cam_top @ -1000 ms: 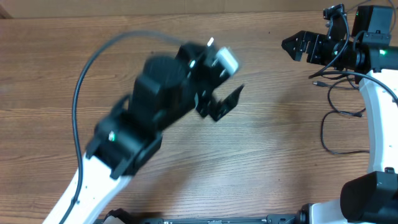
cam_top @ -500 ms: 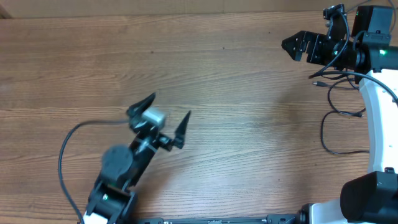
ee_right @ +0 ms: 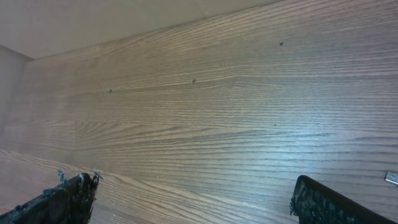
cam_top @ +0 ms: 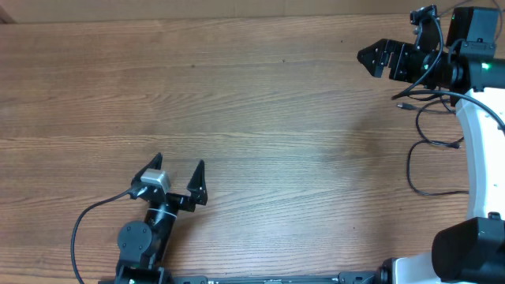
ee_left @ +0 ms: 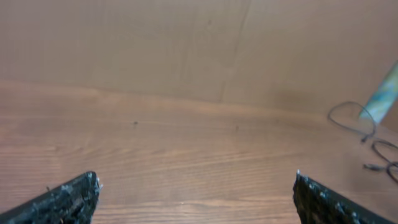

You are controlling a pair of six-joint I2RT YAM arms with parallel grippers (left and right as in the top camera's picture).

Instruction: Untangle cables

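Note:
The cables (cam_top: 426, 138) are thin black cords lying in loose loops at the table's right edge, partly under my right arm, with a small plug end (cam_top: 401, 105). In the left wrist view the cables (ee_left: 353, 122) show far off at the right. A silver plug tip (ee_right: 390, 177) peeks in at the right wrist view's edge. My left gripper (cam_top: 177, 164) is at the near left, open and empty, far from the cords. It is also open in its own view, left gripper (ee_left: 196, 182). My right gripper (cam_top: 371, 55) hovers at the far right, open and empty, as does right gripper (ee_right: 196, 182).
The wooden table (cam_top: 268, 118) spans the view. A thick black robot wire (cam_top: 79, 229) curves beside the left arm base. The white right arm (cam_top: 481, 134) runs down the right edge over the cords. A beige wall (ee_left: 186, 37) rises behind the table.
My left arm has pulled back from high over the table's middle to the near-left corner, gripper still open. The right arm and the cables have not moved.

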